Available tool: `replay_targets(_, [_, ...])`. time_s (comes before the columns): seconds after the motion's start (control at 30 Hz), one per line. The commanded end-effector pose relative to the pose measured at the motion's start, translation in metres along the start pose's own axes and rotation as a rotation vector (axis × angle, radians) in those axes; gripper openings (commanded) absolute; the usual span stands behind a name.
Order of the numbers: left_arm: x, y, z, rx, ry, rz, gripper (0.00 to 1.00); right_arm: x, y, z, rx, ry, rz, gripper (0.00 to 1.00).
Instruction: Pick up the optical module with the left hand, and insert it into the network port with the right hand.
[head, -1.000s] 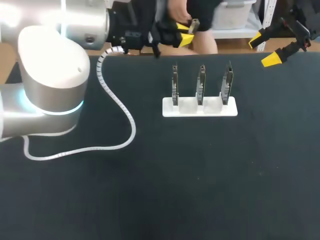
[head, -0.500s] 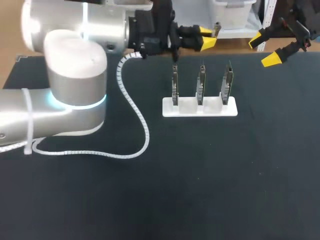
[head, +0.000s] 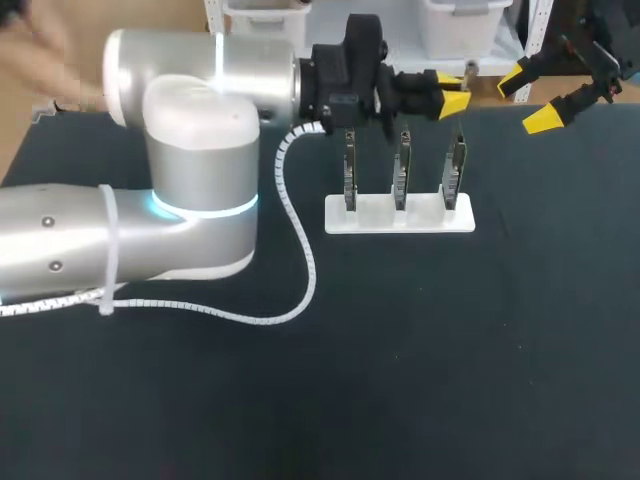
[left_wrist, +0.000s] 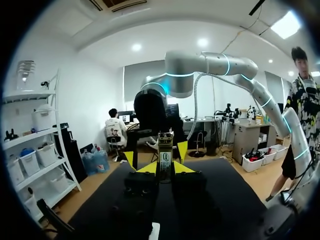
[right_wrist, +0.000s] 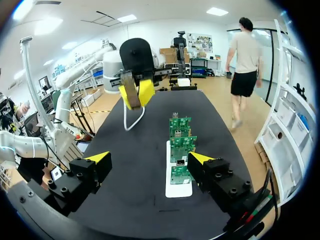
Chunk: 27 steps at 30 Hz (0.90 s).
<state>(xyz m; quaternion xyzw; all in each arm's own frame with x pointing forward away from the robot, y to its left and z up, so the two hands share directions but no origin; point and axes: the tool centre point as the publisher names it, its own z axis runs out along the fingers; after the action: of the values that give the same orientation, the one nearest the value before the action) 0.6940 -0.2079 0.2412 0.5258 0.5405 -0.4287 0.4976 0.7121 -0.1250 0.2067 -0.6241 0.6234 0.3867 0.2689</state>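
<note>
Table (head: 400, 380): black cloth surface, seen edge to edge from the head view. White holder (head: 398, 216) sits in the far half, near the far edge and well apart from the near edge; three green boards (head: 401, 168) stand upright in it, in a row.

Left arm comes in low across the left side; its white coiled cable (head: 300, 272) lies on the cloth left of the holder.

Left gripper (head: 452, 93) is above the boards at the far edge, fingers clamped on the optical module (left_wrist: 165, 151), which sticks out past the tips.

Right gripper (head: 530, 100) is at the far right corner, fingers wide apart, holding nothing, well apart from the holder.
</note>
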Motion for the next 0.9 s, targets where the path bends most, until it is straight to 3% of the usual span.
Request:
replay_targets(0.03, [0.009, -0.006, 0.0, -0.023, -0.011, -0.016, 0.0, 0.0, 0.002, 0.001, 0.005, 0.0, -0.002, 1.0])
replay_targets(0.13, [0.014, -0.008, 0.002, -0.016, -0.029, -0.032, 0.0, 0.0, 0.002, 0.001, 0.005, 0.0, -0.002, 1.0])
replay_targets(0.23, [0.018, -0.006, 0.003, -0.009, -0.101, -0.059, 0.0, 0.0, 0.002, 0.001, 0.005, 0.0, -0.002, 1.0])
replay_targets(0.9, [0.017, 0.005, 0.035, 0.078, -0.081, -0.04, 0.0, 0.0, 0.002, 0.001, 0.005, 0.0, -0.002, 1.0])
